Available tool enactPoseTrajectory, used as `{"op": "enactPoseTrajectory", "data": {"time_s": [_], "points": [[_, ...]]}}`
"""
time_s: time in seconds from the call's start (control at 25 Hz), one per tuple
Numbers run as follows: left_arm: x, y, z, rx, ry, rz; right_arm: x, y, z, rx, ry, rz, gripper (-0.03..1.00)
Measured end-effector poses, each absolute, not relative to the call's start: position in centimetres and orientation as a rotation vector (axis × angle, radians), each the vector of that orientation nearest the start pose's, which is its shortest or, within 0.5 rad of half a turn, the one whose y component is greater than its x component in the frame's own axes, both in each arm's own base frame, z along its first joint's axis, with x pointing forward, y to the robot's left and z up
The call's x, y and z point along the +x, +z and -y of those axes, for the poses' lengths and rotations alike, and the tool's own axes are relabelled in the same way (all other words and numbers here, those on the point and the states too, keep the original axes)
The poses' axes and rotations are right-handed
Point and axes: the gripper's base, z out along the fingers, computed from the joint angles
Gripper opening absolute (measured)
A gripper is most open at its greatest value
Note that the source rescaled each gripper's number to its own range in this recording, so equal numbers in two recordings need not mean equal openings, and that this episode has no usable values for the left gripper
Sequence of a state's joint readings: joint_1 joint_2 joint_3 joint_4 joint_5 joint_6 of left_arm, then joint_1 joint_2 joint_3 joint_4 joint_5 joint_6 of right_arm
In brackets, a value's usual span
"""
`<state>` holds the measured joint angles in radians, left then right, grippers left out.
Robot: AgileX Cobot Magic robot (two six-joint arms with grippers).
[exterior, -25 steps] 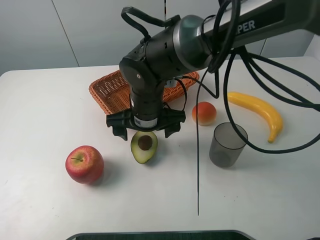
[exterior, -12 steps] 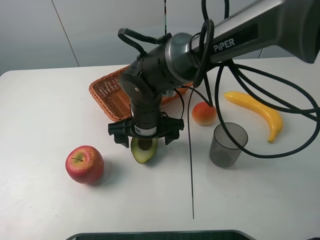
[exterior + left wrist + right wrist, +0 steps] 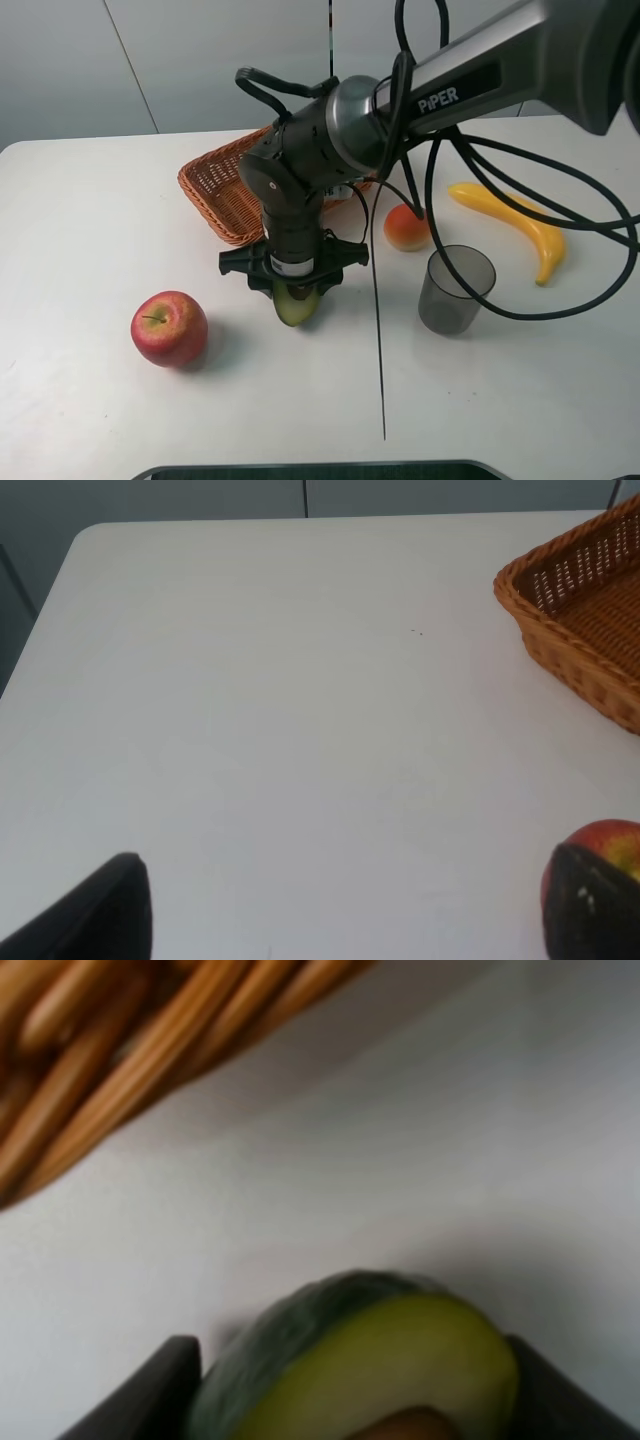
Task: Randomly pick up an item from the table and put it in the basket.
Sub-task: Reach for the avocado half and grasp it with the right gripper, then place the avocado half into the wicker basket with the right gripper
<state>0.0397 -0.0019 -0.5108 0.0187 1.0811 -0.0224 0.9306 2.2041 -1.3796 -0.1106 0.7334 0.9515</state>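
1. The right gripper (image 3: 295, 284) reaches across the middle of the table (image 3: 90, 220) and points straight down over the halved avocado (image 3: 292, 308)
2. Its jaws are drawn in narrow around the fruit. In the right wrist view one dark finger (image 3: 150, 1395) sits against the green skin on one side and the other finger against the opposite edge, with no gap visible on either side
3. The halved avocado lies on the table, cut face up. The right wrist view shows pale flesh and the edge of the brown pit. In the exterior high view only its narrow end projects from beneath the gripper
4. The basket (image 3: 215, 185) stands on the table just behind the avocado, near it but apart. The arm hides most of it
5. The left gripper (image 3: 345, 910) has its two dark fingertips wide apart, with only bare tabletop between them. It holds nothing
6. A red apple (image 3: 169, 328) rests on the table left of the avocado, apart from it. In the left wrist view one fingertip partly covers it
7. To the right of the avocado are an orange-red round fruit (image 3: 407, 228), an upright grey translucent cup (image 3: 456, 290) and a yellow banana (image 3: 520, 225), none touching another
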Motion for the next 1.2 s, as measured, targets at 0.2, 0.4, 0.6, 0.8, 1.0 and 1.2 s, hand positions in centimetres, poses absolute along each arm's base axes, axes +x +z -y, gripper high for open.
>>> {"op": "enactPoseTrajectory", "data": {"time_s": [0.2,0.4,0.6,0.8,1.0,1.2], "points": [[-0.7,27.9,-0.1,-0.065,0.033,-2.051,24.9,8.5,-32.4,-0.072,0.063,-3.021,0.06],[-0.7,27.9,-0.1,-0.065,0.033,-2.051,24.8,8.5,-32.4,-0.061,0.074,-3.025,0.06],[-0.7,27.9,-0.1,-0.065,0.033,-2.051,24.9,8.5,-32.4,-0.059,0.077,-3.024,0.06],[-0.7,27.9,-0.1,-0.065,0.033,-2.051,24.9,8.7,-32.5,-0.073,0.070,-3.025,0.06],[-0.7,27.9,-0.1,-0.065,0.033,-2.051,24.7,10.3,-32.5,-0.190,0.054,-3.045,0.06],[-0.7,27.9,-0.1,-0.065,0.033,-2.051,24.6,14.3,-32.6,-0.344,0.079,-3.008,0.06]]}}
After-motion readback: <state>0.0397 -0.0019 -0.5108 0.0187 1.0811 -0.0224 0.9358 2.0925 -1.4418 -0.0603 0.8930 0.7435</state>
